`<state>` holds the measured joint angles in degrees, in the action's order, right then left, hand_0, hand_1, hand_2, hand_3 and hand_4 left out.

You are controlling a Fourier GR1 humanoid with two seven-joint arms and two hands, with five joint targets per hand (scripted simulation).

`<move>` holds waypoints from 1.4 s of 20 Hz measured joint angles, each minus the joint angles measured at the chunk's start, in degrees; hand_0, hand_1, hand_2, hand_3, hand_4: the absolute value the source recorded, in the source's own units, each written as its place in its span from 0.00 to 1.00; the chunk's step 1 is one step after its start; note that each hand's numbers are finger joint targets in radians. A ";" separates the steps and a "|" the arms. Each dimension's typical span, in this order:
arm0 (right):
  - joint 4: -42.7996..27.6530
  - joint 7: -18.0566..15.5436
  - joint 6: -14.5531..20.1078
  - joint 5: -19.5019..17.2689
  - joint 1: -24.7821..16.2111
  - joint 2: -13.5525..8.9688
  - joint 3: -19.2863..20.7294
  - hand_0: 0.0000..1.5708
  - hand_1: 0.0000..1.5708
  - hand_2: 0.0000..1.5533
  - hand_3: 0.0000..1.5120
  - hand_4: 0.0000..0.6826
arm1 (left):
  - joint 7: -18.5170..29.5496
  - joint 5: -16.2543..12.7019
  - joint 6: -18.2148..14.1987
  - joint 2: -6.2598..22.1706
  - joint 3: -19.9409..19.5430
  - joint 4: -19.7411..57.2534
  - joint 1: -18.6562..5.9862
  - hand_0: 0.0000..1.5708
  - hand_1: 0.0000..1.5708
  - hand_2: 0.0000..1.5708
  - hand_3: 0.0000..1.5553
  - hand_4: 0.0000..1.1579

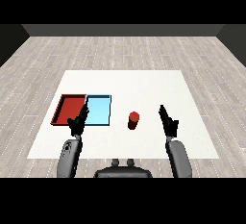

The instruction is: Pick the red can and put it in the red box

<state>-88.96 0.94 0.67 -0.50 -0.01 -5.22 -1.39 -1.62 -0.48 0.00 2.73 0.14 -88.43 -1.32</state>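
Note:
A red can (133, 120) stands upright on the white table (144, 86), just right of the trays. The red tray (69, 109) lies at the left with nothing in it, and the light blue tray (98, 109) lies right beside it. My right hand (168, 121) hovers to the right of the can, a short gap away, fingers straight and open. My left hand (78, 122) is open too and sits over the near edge where the two trays meet.
Grey wood floor surrounds the table on every side. Bare white tabletop stretches behind the can and trays and to the right of my right hand.

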 measured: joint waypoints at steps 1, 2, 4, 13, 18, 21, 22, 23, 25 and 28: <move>-0.09 -0.27 -0.03 -0.01 -0.14 0.06 0.35 0.00 0.00 0.00 0.00 0.00 | 0.00 0.08 0.03 0.04 -0.08 0.00 -0.03 0.00 0.00 0.00 0.00 0.00; -0.26 -0.55 -0.23 0.06 -0.42 -0.01 0.74 0.00 0.00 0.00 0.00 0.00 | -0.02 0.20 0.08 0.14 -0.17 -0.04 -0.08 0.00 0.00 0.00 0.00 0.00; -0.78 -1.09 -1.05 0.52 -1.27 -0.45 1.67 0.00 0.00 0.00 0.00 0.00 | -0.11 0.54 0.17 0.49 -0.39 -0.21 -0.19 0.00 0.00 0.00 0.00 0.00; -4.49 -16.50 -6.28 5.00 -3.99 -1.13 5.16 0.00 0.00 0.00 0.00 0.00 | 16.41 -1.39 1.68 -0.26 -2.30 -5.10 -0.63 0.00 0.00 0.00 0.00 0.00; -2.23 -20.83 -8.15 5.65 -3.13 -1.21 6.28 0.00 0.00 0.00 0.00 0.00 | 22.79 -1.87 2.68 -0.06 -3.57 -2.38 -0.65 0.00 0.00 0.00 0.00 0.00; -1.95 -21.40 -8.75 5.74 -3.48 -0.92 6.44 0.00 0.00 0.00 0.00 0.00 | 24.23 -2.03 3.07 -0.42 -3.17 -2.56 0.01 0.00 0.00 0.00 0.00 0.00; -2.07 -21.41 -8.92 5.70 -3.69 -0.76 6.37 0.00 0.00 0.00 0.00 0.00 | 25.15 -2.09 3.28 -0.36 -3.35 -1.80 0.03 0.00 0.00 0.00 0.00 0.00; -2.20 -21.91 -9.34 5.80 -4.29 -0.73 6.44 0.00 0.00 0.00 0.00 0.00 | 26.11 -2.08 3.54 -0.43 -3.23 -1.83 0.98 0.00 0.00 0.00 0.00 0.00; -3.90 -21.10 -9.23 5.45 -5.24 0.03 5.44 0.00 0.00 0.00 0.00 0.00 | 25.51 -2.56 3.54 -0.28 -3.60 -1.71 0.08 0.00 0.00 0.00 0.00 0.00; -1.86 -20.68 -9.31 5.15 -3.23 0.18 5.49 0.00 0.00 0.00 0.00 0.00 | 25.62 -2.72 3.54 -0.49 -3.39 -0.99 -0.69 0.00 0.00 0.00 0.00 0.00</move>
<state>-90.82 -19.74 -8.64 4.65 -3.24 -5.04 4.10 24.00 -3.20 3.54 2.24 -3.25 -89.41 -2.01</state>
